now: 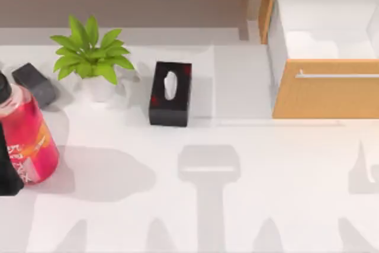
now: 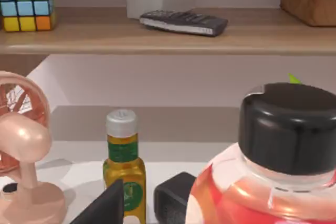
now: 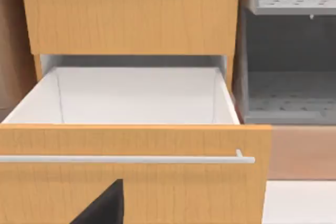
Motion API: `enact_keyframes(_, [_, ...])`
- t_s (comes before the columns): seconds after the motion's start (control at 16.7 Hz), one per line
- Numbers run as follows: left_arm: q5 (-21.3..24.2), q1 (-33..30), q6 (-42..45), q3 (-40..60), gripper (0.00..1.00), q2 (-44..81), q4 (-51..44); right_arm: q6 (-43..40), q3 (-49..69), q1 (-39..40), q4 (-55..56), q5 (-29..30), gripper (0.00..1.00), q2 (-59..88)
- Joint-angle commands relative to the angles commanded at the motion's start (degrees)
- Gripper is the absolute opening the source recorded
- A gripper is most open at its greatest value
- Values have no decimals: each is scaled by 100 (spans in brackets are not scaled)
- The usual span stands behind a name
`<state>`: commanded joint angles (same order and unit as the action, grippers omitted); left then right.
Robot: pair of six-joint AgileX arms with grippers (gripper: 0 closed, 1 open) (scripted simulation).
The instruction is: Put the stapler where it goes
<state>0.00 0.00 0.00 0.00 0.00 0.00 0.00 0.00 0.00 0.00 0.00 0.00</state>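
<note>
Stapler [image 1: 35, 83] on table's left, beside left fingers [image 2: 102, 208].

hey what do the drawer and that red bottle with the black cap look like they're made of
The drawer looks like light wood or wood veneer: its front shows grain, with a pale metal-looking bar handle and smooth white inside walls. The red bottle seems glossy see-through plastic, judging by highlights on its body, and its black cap looks like matte plastic.
</note>
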Motion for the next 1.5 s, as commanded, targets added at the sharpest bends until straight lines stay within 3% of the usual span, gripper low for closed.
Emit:
enact_keyframes(0.36, [0, 0, 0, 0, 100, 0, 0, -209, 443, -138, -611, -4, 100, 634])
enact_keyframes(1.08, [0, 0, 0, 0, 100, 0, 0, -1593, 3150, -1000, -4780, 47, 100, 5985])
enact_keyframes(1.5, [0, 0, 0, 0, 100, 0, 0, -1910, 3835, -1202, -5736, -10, 100, 7107])
